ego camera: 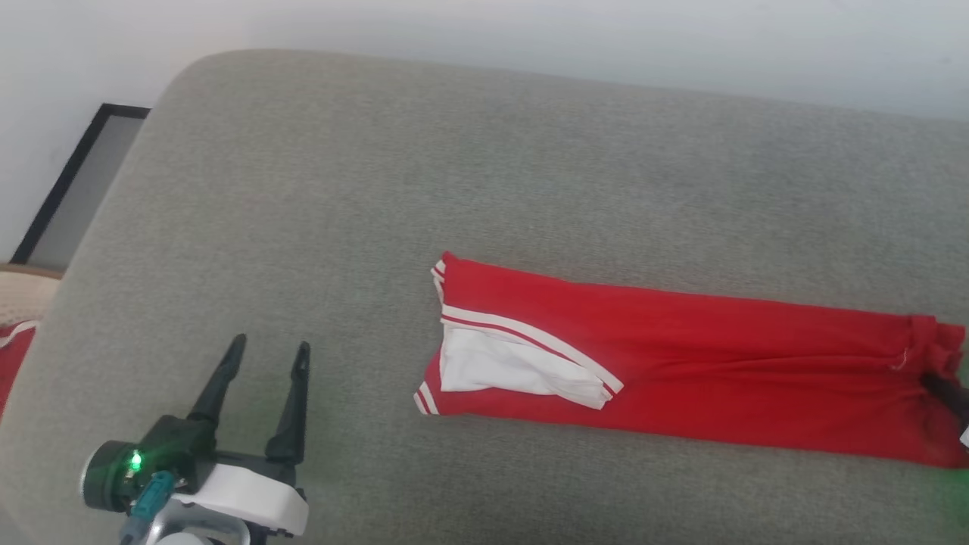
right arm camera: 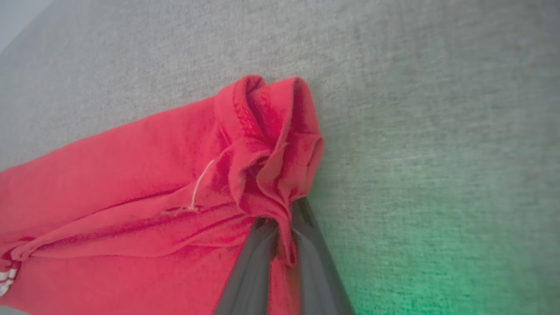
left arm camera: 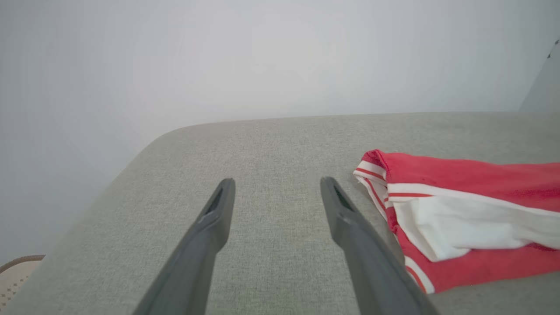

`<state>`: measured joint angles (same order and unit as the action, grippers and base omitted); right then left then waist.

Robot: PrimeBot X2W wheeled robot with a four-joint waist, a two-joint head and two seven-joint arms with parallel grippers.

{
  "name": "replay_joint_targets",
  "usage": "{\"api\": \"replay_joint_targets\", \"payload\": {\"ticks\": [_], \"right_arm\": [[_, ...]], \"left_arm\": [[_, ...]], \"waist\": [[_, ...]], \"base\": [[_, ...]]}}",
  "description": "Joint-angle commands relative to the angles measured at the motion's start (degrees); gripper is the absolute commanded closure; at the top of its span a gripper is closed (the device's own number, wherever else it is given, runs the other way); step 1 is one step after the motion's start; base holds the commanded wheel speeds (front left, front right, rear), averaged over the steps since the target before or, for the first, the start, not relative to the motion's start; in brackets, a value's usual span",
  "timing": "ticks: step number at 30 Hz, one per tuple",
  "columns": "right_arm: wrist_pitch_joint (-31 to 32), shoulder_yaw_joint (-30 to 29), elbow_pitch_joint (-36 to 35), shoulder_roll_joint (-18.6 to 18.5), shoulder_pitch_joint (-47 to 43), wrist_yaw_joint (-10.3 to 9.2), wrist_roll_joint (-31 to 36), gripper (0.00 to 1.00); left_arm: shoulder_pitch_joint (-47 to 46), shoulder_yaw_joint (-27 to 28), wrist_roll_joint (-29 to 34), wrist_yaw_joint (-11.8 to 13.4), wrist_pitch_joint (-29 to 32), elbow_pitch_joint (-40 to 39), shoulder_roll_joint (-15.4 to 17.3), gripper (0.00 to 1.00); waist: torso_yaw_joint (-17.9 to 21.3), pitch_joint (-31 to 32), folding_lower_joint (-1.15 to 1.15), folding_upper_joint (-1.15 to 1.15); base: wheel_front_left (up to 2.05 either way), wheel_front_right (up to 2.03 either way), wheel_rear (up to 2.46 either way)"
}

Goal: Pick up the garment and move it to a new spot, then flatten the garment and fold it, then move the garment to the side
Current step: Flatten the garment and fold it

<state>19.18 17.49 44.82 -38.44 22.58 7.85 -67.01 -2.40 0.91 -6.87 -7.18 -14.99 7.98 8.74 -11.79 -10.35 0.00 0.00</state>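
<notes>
The garment (ego camera: 681,356) lies as a long folded red strip across the grey cushion (ego camera: 454,166), its white panel and striped trim at the left end (left arm camera: 455,227). At the strip's right end, my right gripper (right arm camera: 282,218) is shut on the bunched red waistband of the garment (right arm camera: 271,153), cloth pinched between its dark fingers (ego camera: 946,390). My left gripper (ego camera: 269,354) stands open over bare cushion, left of the garment's striped end, with nothing between its fingers (left arm camera: 218,210). In the left wrist view its right finger (left arm camera: 350,218) sits just beside the striped trim.
A pale wall runs behind the cushion (left arm camera: 280,144). Grey floor edged by a dark skirting strip shows at the far left. A woven basket edge (ego camera: 23,291) with red cloth in it (ego camera: 11,356) sits beyond the cushion's left edge. Green light tints the cushion (right arm camera: 415,271) by my right gripper.
</notes>
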Motion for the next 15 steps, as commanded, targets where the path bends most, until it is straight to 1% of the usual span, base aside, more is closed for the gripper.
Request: {"api": "replay_joint_targets", "payload": {"ticks": [1,4,5,8,15], "right_arm": [[0.09,0.08,1.53,0.12,-1.30,-0.69,0.35,1.00],[-0.76,-2.09,1.50,-2.02,-0.83,-0.76,0.48,1.00],[-1.08,-3.34,1.36,-2.88,-0.37,-0.55,0.68,1.00],[-1.48,-5.18,1.20,-4.39,0.79,-0.43,0.84,1.00],[-1.94,-8.96,2.79,-9.79,3.21,-0.43,2.98,1.00]], "left_arm": [[0.57,0.49,0.23,-0.25,-0.25,-0.33,-0.12,0.00],[0.98,1.55,0.69,-0.25,-0.25,-1.14,-0.51,0.00],[1.18,2.12,0.97,-0.29,-0.25,-1.43,-0.63,0.00],[1.16,2.75,0.73,-0.31,-0.25,-2.13,-0.53,0.00],[0.99,3.46,0.46,-0.29,-0.25,-3.49,0.07,0.00]], "waist": [[0.75,-0.07,0.00,0.00],[2.33,-0.21,0.00,0.00],[3.43,-0.34,0.00,0.00],[5.23,-0.58,0.00,0.00],[8.99,-1.70,0.00,0.00]], "base": [[0.00,0.00,0.00],[0.00,0.00,0.00],[0.00,0.00,0.00],[0.00,0.00,0.00],[0.00,0.00,0.00]]}}
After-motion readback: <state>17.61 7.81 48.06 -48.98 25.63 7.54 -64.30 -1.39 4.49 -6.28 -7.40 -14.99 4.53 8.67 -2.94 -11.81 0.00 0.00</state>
